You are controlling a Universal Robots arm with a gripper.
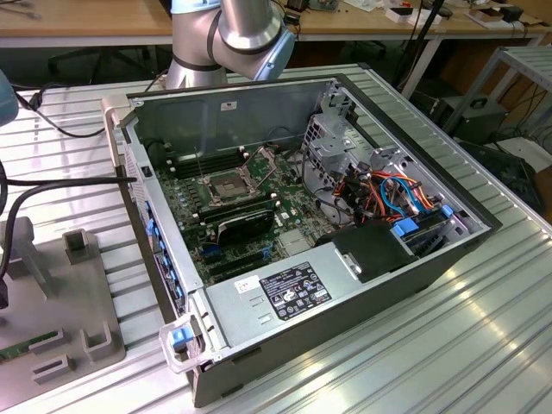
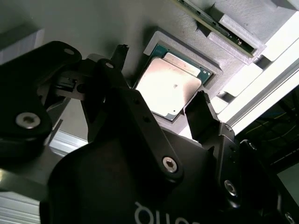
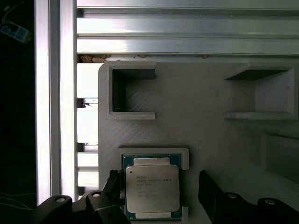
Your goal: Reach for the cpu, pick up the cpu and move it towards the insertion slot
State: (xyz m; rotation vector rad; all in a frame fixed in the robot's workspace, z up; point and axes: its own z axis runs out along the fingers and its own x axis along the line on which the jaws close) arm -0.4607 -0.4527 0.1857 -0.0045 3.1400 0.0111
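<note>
The cpu (image 3: 152, 189) (image 2: 168, 88), a flat pale silver square on a green base, lies in a shallow raised pocket of the grey fixture plate (image 3: 205, 135). My gripper (image 3: 159, 186) (image 2: 161, 74) is open and hangs just over the chip. One black finger (image 3: 113, 186) stands on one side of it and the other finger (image 3: 208, 191) on the opposite side, each with a gap to the chip's edge. The insertion slot (image 1: 226, 183), a square socket with a metal frame and its retaining plate raised, sits on the motherboard inside the open computer case (image 1: 397, 259).
The grey fixture plate (image 1: 69, 293) lies on the ribbed aluminium table at the exterior view's left, with several raised holders on it. A green memory stick (image 2: 210, 21) sits in a holder near the cpu. A black finned block (image 1: 246, 222) and coloured cables (image 1: 388, 194) crowd the case.
</note>
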